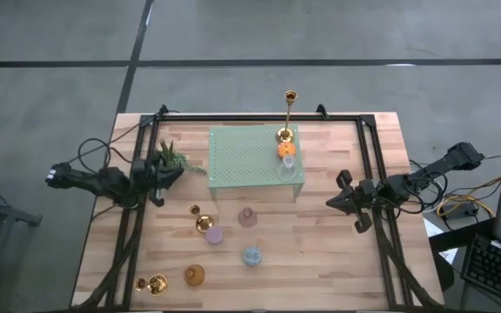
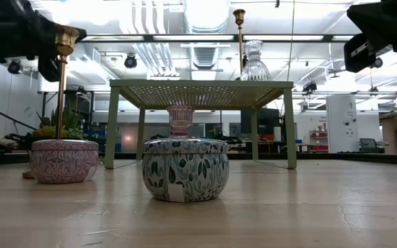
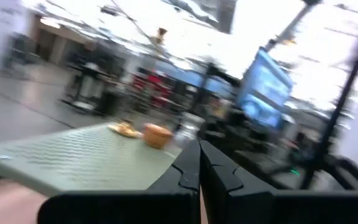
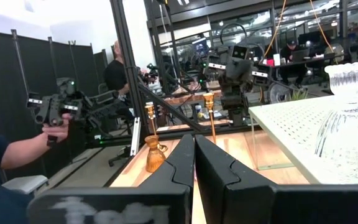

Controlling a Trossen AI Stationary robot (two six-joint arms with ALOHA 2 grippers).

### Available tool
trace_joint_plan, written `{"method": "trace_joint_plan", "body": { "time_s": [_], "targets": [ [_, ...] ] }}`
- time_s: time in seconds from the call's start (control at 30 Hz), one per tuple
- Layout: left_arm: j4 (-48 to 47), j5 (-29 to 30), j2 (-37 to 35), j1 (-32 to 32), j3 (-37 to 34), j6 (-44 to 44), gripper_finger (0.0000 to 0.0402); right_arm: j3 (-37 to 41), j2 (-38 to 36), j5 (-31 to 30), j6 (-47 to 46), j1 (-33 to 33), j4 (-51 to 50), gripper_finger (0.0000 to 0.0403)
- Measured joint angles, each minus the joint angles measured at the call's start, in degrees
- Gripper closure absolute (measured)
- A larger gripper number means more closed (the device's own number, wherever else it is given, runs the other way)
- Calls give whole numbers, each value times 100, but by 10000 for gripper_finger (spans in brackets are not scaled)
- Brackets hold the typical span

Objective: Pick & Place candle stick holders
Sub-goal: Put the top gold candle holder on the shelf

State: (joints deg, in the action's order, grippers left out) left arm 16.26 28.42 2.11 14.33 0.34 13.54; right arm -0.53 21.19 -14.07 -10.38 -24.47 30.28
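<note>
On the pale green perforated stand [image 1: 250, 159], at its right edge, a tall gold candlestick [image 1: 289, 115], an orange holder [image 1: 286, 149] and a clear glass holder [image 1: 290, 164] are seen in a row. In front of the stand — on bare wood — two more gold candlesticks [image 1: 202, 221] and pink [image 1: 247, 216], purple [image 1: 213, 235], blue [image 1: 251, 256] and amber holders [image 1: 195, 276] are scattered. Left of the stand, the left gripper [image 1: 174, 174] is clenched with nothing held; right of it, the right gripper [image 1: 332, 203] likewise — clamped on nothing.

three gold candlesticks [image 1: 289, 115], six holders [image 1: 250, 256]
</note>
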Motion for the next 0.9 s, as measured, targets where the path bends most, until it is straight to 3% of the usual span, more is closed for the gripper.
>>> {"method": "trace_joint_plan", "body": {
  "time_s": [0.2,0.27,0.47,0.67,0.9],
  "targets": [
    [-484,-2126,77,2,10,-101,399,0,5,-1,-8,1,-3,394],
    [-950,-2566,75,2,59,18,399,0,5,0,-1,1,-2,394],
    [-2255,-2740,116,2,273,578,399,0,4,-1,5,1,-2,394],
    [-2224,-3436,541,80,269,596,397,0,5,-1,5,1,0,394],
    [-2229,-3245,1272,94,264,1199,363,0,8,0,-4,1,0,394]
  ]
}}
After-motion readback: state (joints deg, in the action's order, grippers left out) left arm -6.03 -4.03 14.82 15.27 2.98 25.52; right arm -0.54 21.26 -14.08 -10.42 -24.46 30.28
